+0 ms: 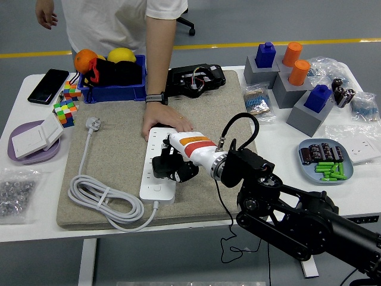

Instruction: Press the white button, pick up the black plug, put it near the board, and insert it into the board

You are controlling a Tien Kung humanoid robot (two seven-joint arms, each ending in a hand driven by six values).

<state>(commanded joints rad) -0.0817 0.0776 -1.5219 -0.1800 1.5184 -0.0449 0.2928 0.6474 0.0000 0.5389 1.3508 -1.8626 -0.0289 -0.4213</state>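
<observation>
Lying flat on a tan mat (119, 143), a white power strip (159, 162) serves as the board of the task, with its sockets running along its length and a small button (156, 188) near its near end. Above the middle of this strip the robot's right hand (169, 167) is held, its black fingers (159, 167) curled together and downward over the sockets; whether a fingertip touches the strip cannot be told. The button is just below the hand, toward the table's near edge, and is not covered by it. A black plug is gripped.

Just beyond the hand, the far end of the strip is steadied by a person's hand (161, 118), pressed flat on it. To the hand's left, the strip's white cable (104, 204) is coiled on the mat, ending in a white plug (93, 124) further away. The black plug is in the robot's right hand; a black device with wires (195, 79) sits at the mat's far edge, well beyond the hand.

Judged from this, the task is past its first steps: the plug has been picked up and is being brought to the board, and inserting it is left. The left arm is not seen.
</observation>
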